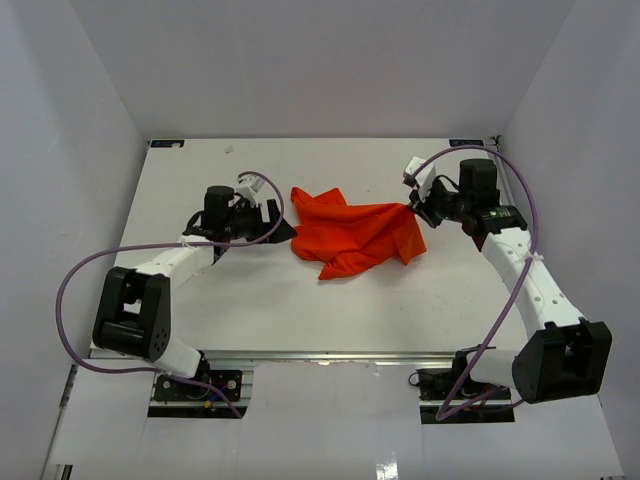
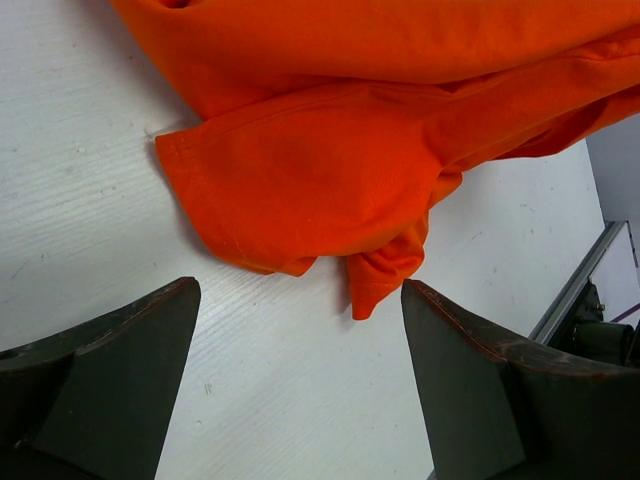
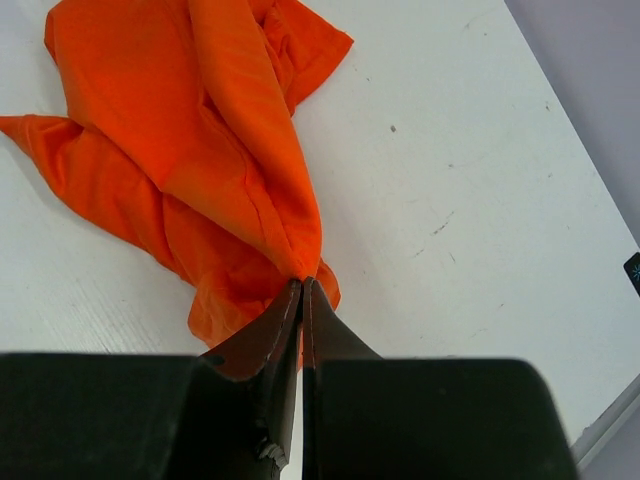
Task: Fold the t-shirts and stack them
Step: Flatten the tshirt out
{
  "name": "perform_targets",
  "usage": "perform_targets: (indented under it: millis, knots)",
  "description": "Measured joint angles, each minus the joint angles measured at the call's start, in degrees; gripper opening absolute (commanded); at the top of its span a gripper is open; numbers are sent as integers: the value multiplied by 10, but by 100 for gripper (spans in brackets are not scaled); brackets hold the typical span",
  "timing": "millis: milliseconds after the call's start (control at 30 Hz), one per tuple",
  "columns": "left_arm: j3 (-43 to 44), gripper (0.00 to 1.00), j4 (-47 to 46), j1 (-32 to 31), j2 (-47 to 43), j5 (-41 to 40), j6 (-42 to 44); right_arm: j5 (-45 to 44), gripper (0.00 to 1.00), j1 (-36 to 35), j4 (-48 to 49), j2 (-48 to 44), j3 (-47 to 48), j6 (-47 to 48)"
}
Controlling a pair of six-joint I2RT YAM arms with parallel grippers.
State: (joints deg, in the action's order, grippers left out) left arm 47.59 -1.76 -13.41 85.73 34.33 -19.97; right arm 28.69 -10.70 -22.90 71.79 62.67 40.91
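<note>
Right gripper (image 3: pixel 303 285): jaws clamped on t-shirt (image 3: pixel 200 150) edge at their tips, likely to pull it flat.
Left gripper (image 2: pixel 300 285): jaws apart, cloth just ahead, ungripped.

Both arms are the same build, pretty much. Left arm (image 1: pixel 175 262) and right arm (image 1: pixel 530 275): white links, chunky black joint housings (image 1: pixel 132 315), small black bases (image 1: pixel 195 385). A purple cable (image 1: pixel 68 290) loops off each. The right arm's white link has a few small dark dots, screws or holes, can't tell. Left gripper (image 2: pixel 300 290) has dark grey-green wedge fingers (image 2: pixel 100 380) with rusty-brown scuffed edges; right gripper (image 3: pixel 302 285) looks the same, with a black body behind.
</note>
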Motion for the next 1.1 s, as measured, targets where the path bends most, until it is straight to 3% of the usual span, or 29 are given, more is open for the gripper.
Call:
perform_targets:
  millis: [1100]
  knots:
    - [7, 93, 1, -1, 0, 2, -2, 4, 6, 2, -4, -25, -7, 1]
